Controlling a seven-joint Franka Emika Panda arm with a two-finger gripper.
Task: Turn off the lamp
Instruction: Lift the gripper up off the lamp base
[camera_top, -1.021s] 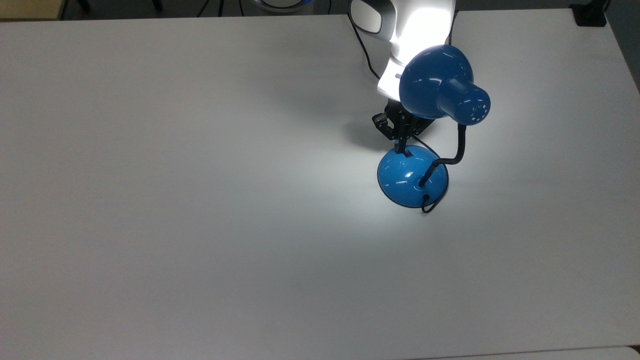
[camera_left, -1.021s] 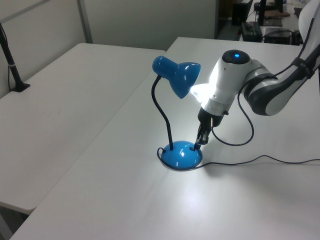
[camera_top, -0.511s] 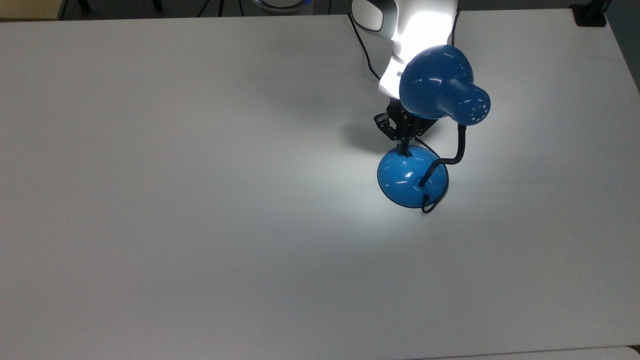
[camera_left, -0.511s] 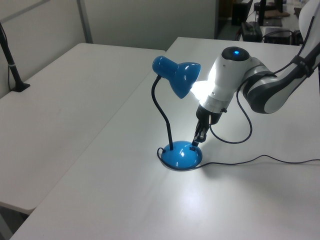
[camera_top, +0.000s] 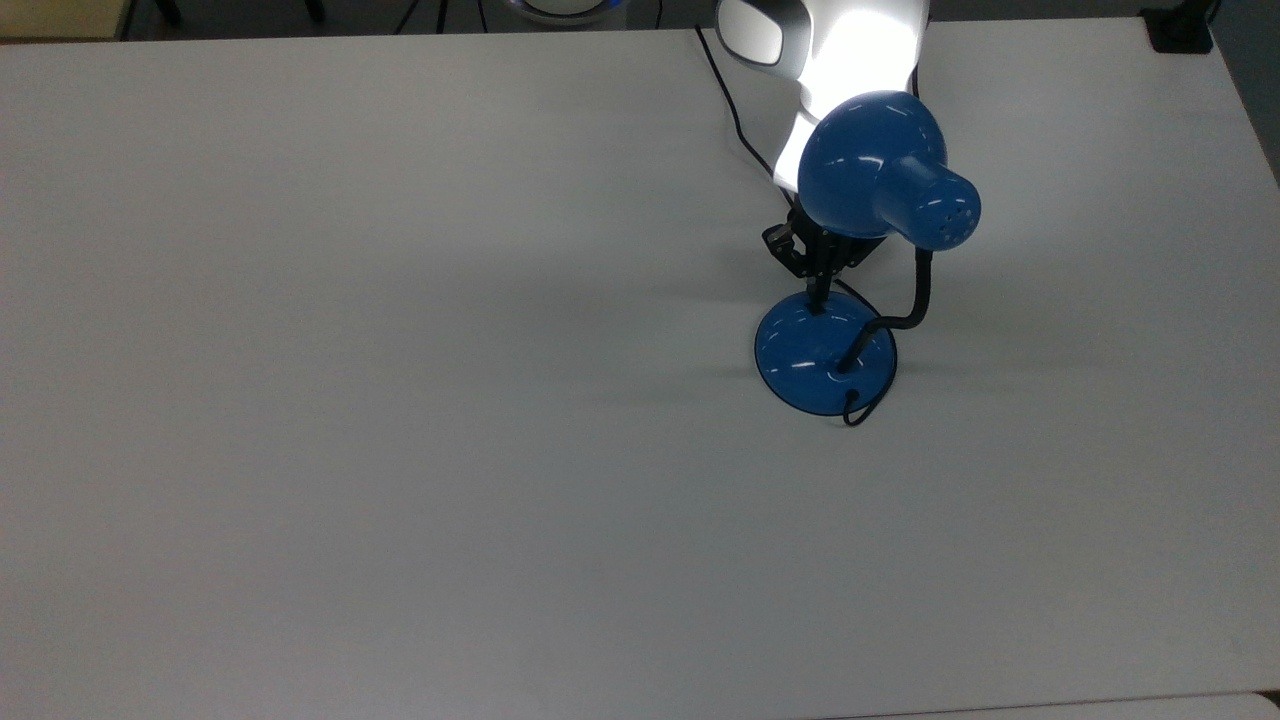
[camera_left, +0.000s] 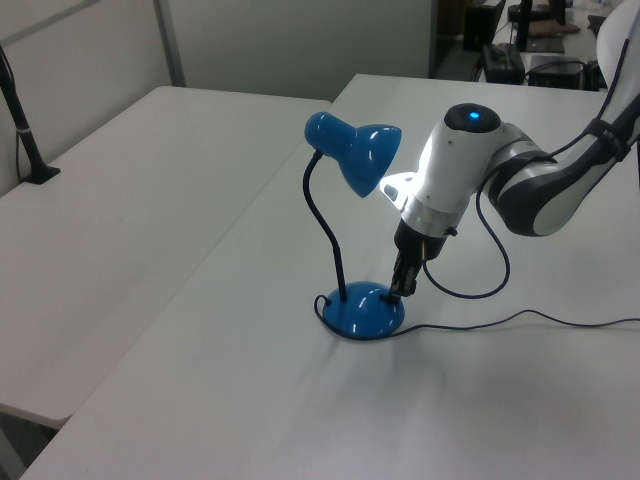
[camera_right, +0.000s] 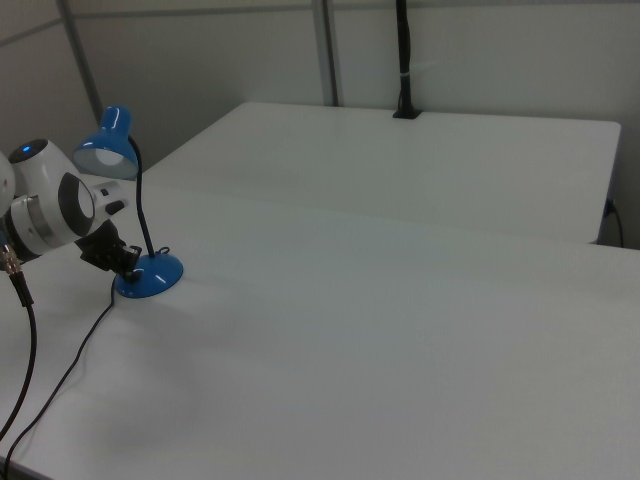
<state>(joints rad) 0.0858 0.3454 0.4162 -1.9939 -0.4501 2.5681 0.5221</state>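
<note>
Directly beneath the gripper (camera_top: 818, 296), on the white table (camera_top: 400, 400), the lamp (camera_top: 826, 352) is seen standing upright, its domed blue base (camera_left: 364, 311) touched at its rim-side slope by the black fingertips. In the top view the fingers are drawn together into a single narrow point pressed where the small switch sits; the switch itself is hidden under that point. No gap is visible between the fingers, so the tool is judged to be closed and empty, used as a pusher, not a grasper.

Above and just beside the gripper, the bell-shaped shade (camera_top: 880, 170) is carried on the black gooseneck (camera_left: 322, 235), which rises from the far side of the base as measured from the fingertips. In the right view the gripper (camera_right: 128, 262) is again seen at the base (camera_right: 148, 277), with the shade (camera_right: 105, 147) overhead. The cord (camera_left: 520, 318) is trailed away across the table behind the arm.

No pool of light is cast on the table around the base, and the shade's opening in the right view appears pale, not glowing. The press is therefore judged to have taken effect, and the task essentially done. Withdrawal of the fingertips from the base is all that appears to be left.
</note>
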